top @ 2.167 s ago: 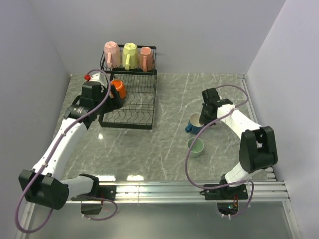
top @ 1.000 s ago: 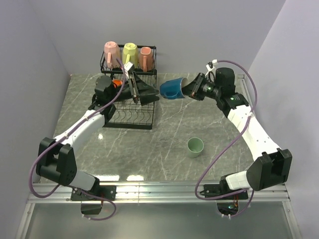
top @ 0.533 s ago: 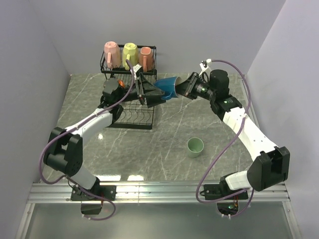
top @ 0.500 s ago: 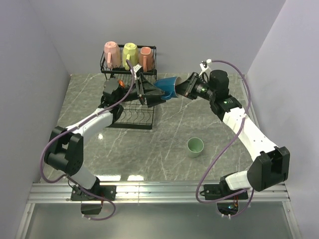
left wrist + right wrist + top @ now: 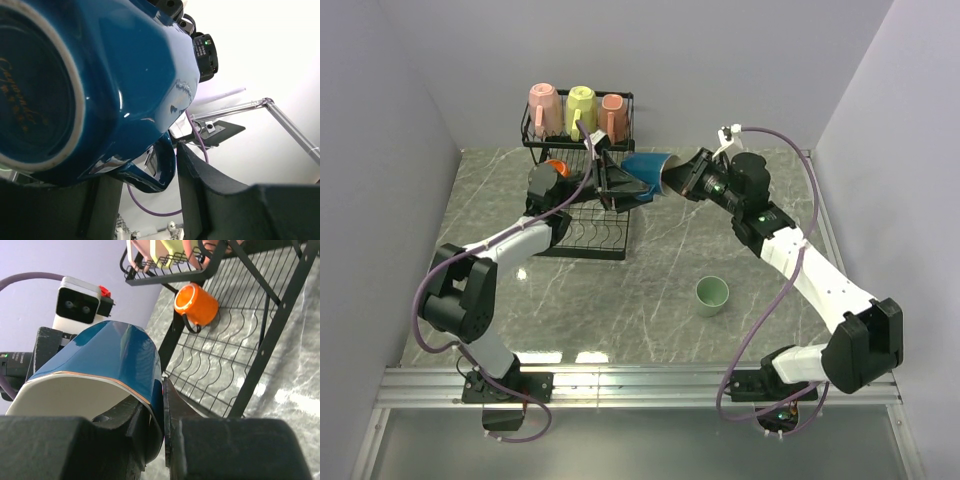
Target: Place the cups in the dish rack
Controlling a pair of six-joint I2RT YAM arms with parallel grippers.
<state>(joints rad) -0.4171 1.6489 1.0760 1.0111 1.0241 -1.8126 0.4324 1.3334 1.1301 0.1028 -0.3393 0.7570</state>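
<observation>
Here's the blue cup (image 5: pixel 645 170), up off the table (image 5: pixel 620 300) and lying on its side in mid-air, just off the dish rack (image 5: pixel 590 252) at its 3 o'clock edge! The right gripper (image 5: pixel 159 397) has it clamped by the rim, one finger in the white interior and one on the outer wall, mouth facing 3 o'clock. From the 9 o'clock side the left gripper (image 5: pixel 149 172) meets the cup's base, its fingers standing either side of the handle (image 5: pixel 165 162). The handle touches one finger, but whether they are squeezing it I cannot tell. In the raised basket (image 5: pixel 578 143) at 12 o'clock, a pink cup (image 5: pixel 544 108), a pale yellow cup (image 5: pixel 581 107) and a second pink cup (image 5: pixel 612 115) sit upside down in a row. The orange cup (image 5: pixel 196 304) stands upside down in the 10 o'clock corner of the lower tray (image 5: pixel 582 215). The pale green cup (image 5: pixel 712 294) stands upright on the marble at 5 o'clock, well apart from both arms.
</observation>
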